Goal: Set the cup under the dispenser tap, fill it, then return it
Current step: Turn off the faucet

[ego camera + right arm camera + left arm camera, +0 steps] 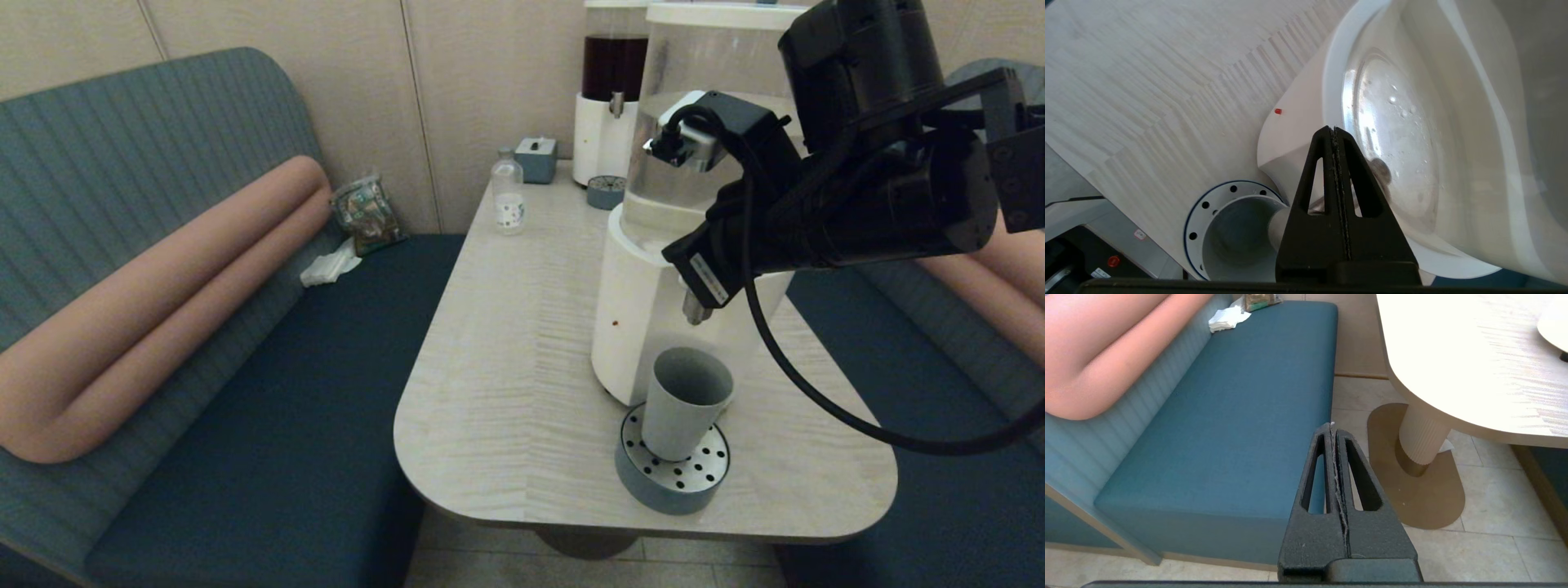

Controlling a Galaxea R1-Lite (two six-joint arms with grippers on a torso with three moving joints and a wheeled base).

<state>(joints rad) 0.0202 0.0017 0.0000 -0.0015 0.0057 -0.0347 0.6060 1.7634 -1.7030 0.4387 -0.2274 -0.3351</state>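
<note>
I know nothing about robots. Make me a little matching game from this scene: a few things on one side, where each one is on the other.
Things:
1. cup
2. small clear bottle
3. right hand
4. left hand

Places:
A. far end of the table
B. beside the table, over the blue bench's edge
C. on the round perforated tray
D. up against the big white dispenser

Pairs: 1-C, 2-A, 3-D, 4-B

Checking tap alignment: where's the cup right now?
Head view: the cup stands on the perforated drip tray below the dispenser tap, at the table's near right.
</note>
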